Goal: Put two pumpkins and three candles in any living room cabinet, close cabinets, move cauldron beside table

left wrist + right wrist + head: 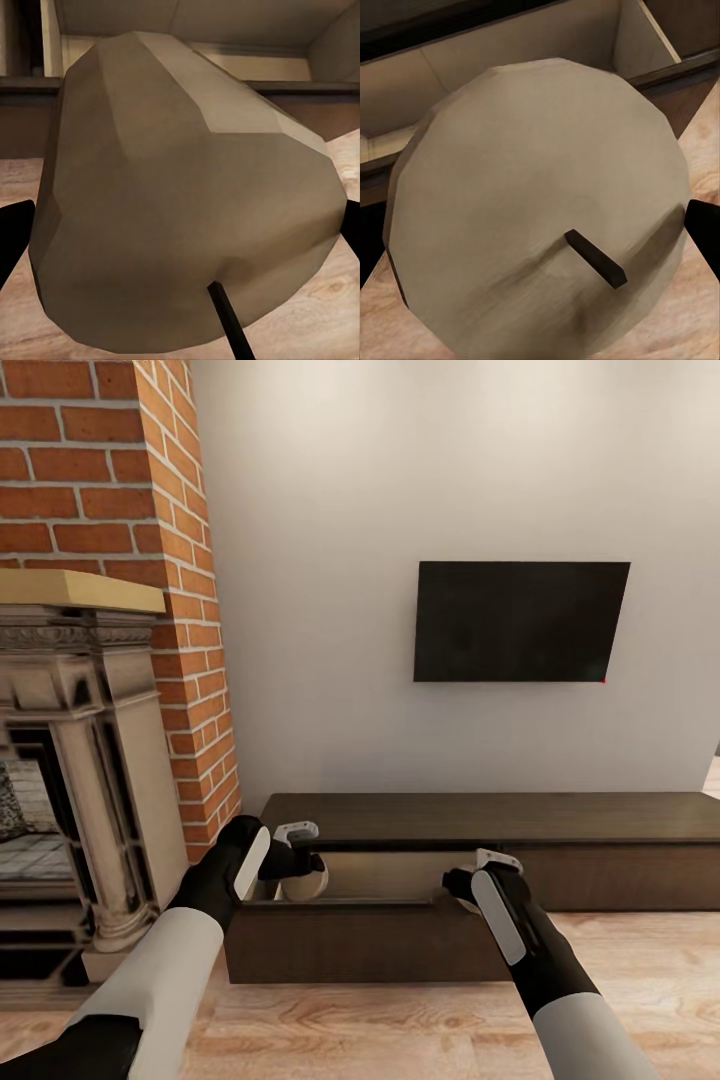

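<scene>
My left gripper (300,850) is clamped on a candle (187,202): its dark fingertips (13,232) press in from both sides of a squat, pale beige lump with flat facets and a thin black wick poking from the end that faces my wrist. My right gripper (470,880) is closed the same way on a second candle (540,202), rounder and broader, the same waxy beige, with a short dark wick; a fingertip (705,232) shows at each side of it.

Both candles hang at the open drawer (400,875) of the long low dark brown cabinet (500,815), the left one over its near left corner, the right one at its front edge. The drawer is pulled out toward me, and what I can see of its pale inside looks bare, though my hands hide part of it.

As I judge it, two candles are about to go in and neither has been let go. I cannot tell where the third candle, the pumpkins or the cauldron are. The drawer has yet to be shut. Beyond the cabinet are a dark screen (520,620) on the wall and a brick fireplace (90,740) to my left.
</scene>
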